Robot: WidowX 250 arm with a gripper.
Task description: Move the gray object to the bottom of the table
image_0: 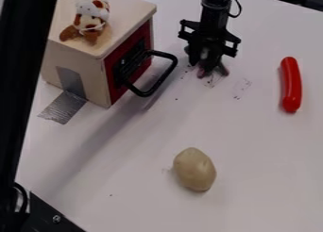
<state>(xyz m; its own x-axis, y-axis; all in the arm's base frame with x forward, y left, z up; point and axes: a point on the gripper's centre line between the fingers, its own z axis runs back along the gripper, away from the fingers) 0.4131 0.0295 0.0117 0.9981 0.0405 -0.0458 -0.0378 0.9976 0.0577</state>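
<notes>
So the grayish-tan toy potato [194, 169] can be spotted lower-middle on the white table [139, 193], well apart from the gripper [212, 74] up top, whose fingers are parted slightly, nothing gripped. A red toy sausage [291, 85] is seen at right.

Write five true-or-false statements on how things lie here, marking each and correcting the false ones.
1. The red sausage-shaped thing lies on the table, right of the tool in the picture. True.
2. The pale rounded object is nearer the picture's bottom edge than the tool. True.
3. The tool grips the pale rounded object. False: they are apart.
4. A black handle is on the box's red side. True.
5. The pale rounded object touches the box. False: table surface separates them.
</notes>
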